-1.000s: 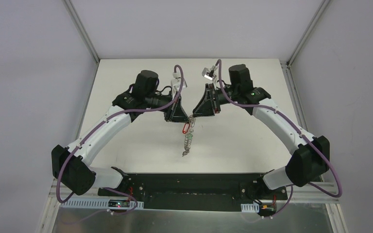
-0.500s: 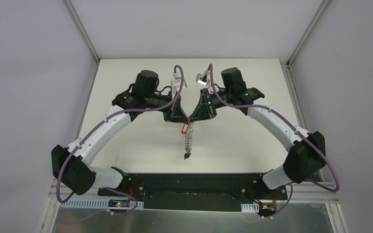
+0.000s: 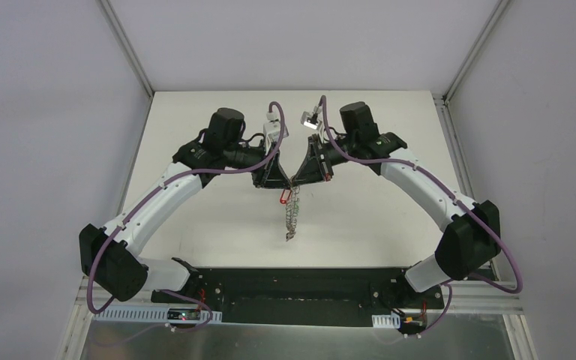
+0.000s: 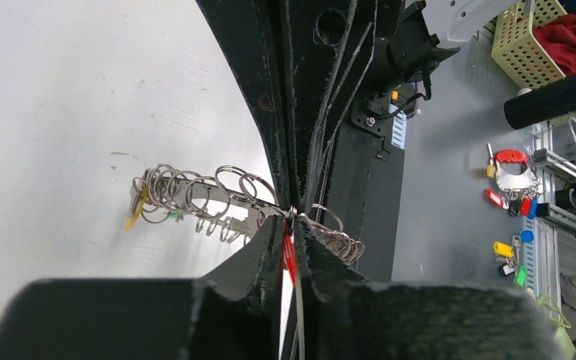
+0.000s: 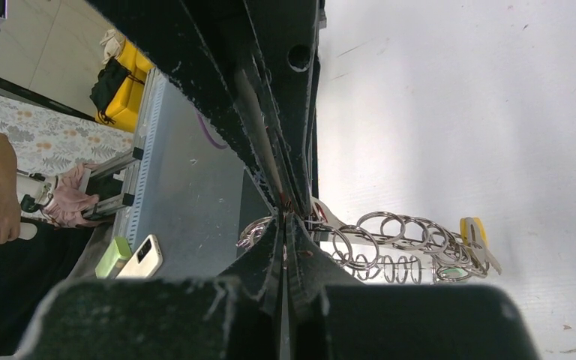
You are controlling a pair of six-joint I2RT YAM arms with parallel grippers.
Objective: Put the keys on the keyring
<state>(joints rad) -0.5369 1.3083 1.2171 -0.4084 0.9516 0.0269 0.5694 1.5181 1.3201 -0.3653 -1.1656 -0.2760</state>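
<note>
Keyring (image 3: 291, 217) dangles edge-on, long axis vertical; left tool (image 3: 283, 184), right tool (image 3: 298, 182) clamp its top

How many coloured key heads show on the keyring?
2 certain: red head in the left gripper, next to the right gripper; yellow head at the far end of the keyring. A green speck may be a third; more may be hidden.

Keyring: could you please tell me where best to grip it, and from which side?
Probably at the keyring end by the red key, where left gripper and right gripper meet: pinch the flat strip across its faces, from either side. The wire loops along it might slip.
</note>
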